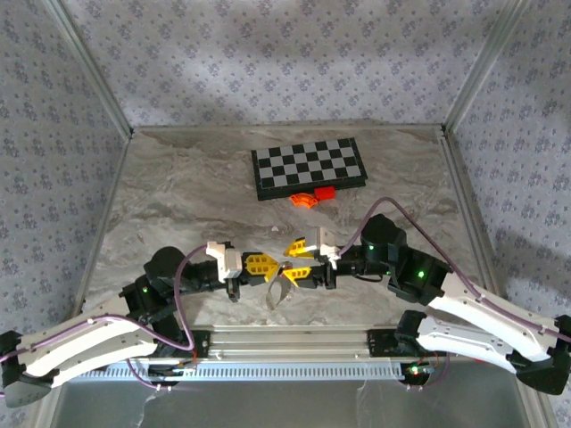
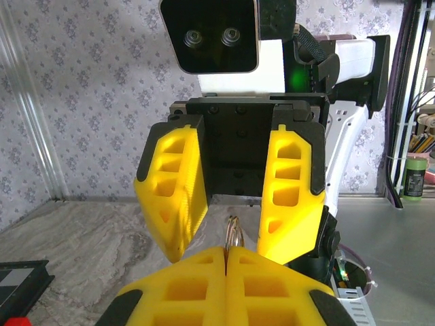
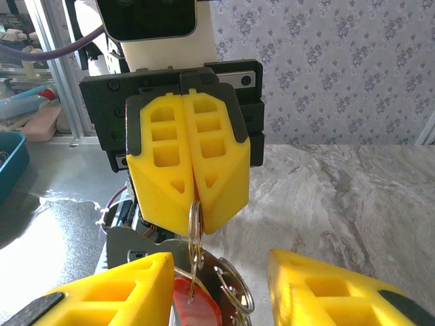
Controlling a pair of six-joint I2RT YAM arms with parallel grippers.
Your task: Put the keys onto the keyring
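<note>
Desk (image 1: 178,196): marbled grey top, with a chessboard (image 1: 309,168) at the far side, well apart from the work. My two arms meet tip to tip near the front edge.
Left pincer (image 3: 192,207): pressed fully together and clamped on the top edge of the keyring (image 3: 195,224), which hangs down from it.
Right pincer (image 1: 291,261): halves standing apart, facing the left one, clamped on nothing I can see. The key (image 3: 196,305) sits in the gap between them.
Keyring: thin silvery loop with smaller loops (image 3: 234,288) bunched just beside its lower end. I judge it light, stiff, springy and slick, so a firm edge grip that leaves the split free suits it. In the left wrist view its upper arc rises from my closed pincer.
Key: tiny, with a red plastic head behind the ring's lower end; I cannot tell whether it is threaded on. I judge the flat head the best place to take hold, as the blade would slip. The right wrist view gives the red head plainly, while the top view gives the bunch hanging below both pincers.
</note>
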